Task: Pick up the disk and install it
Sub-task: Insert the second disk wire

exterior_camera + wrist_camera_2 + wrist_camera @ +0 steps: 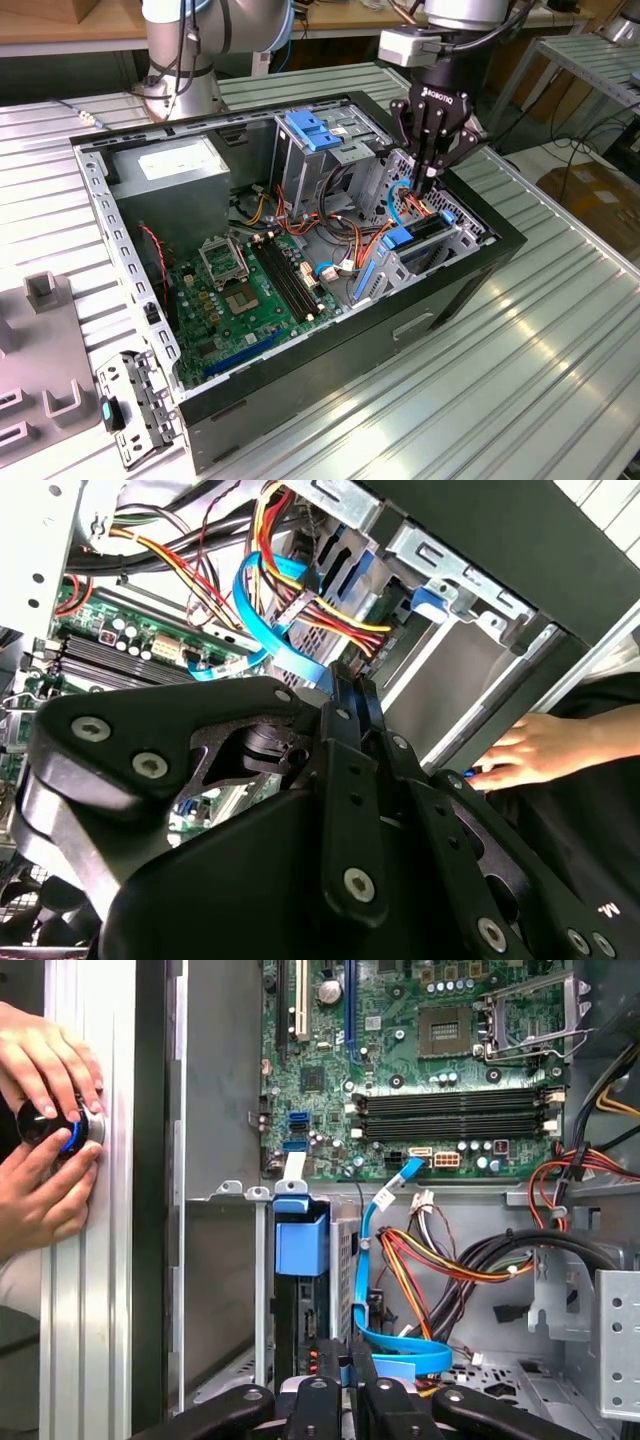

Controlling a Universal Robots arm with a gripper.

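Gripper of the robot arm, black fingers pinched together, hangs inside the open black computer case, at the drive cage beside the case's front wall. The flat dark-grey disk in bright blue plastic rails sits on edge in its bay beside the fingertips, long edge running level along the top of the cage, blue plastic at each end. A person's hands rest on the ribbed metal table outside the case wall.

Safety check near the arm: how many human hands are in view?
2. One hand and the other hand cup a small black round knob on the ribbed metal table beside the open computer case.
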